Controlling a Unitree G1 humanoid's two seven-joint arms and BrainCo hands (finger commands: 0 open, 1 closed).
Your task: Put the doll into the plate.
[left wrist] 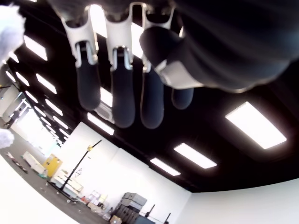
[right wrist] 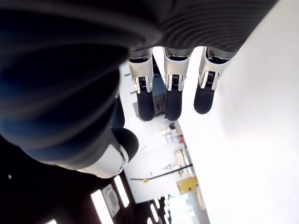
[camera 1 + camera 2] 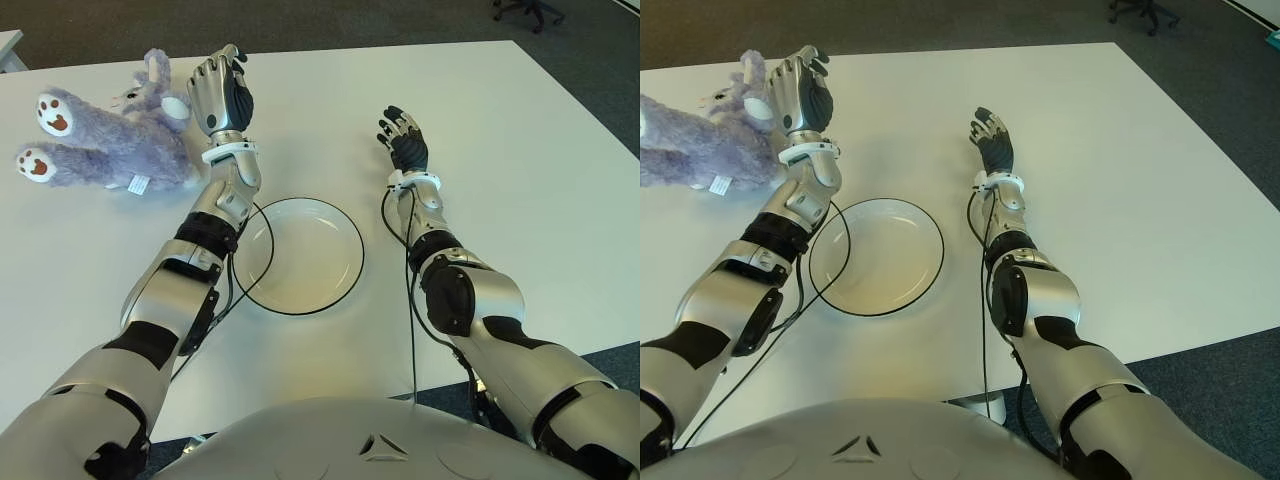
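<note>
Left arm extended forward and to the left, forearm raised, left hand (image 3: 221,92) upright with fingers (image 1: 122,91) loosely extended, holding nothing. Right arm stretched forward, elbow bent, right hand (image 3: 404,139) held with the palm facing inward, fingers (image 2: 173,95) relaxed and slightly curled, holding nothing.

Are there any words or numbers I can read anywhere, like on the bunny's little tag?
No text can be read anywhere.
The white tag on the purple doll: too small to read.
The plate, the table, the left hand and the right hand: no words or numbers show.
</note>
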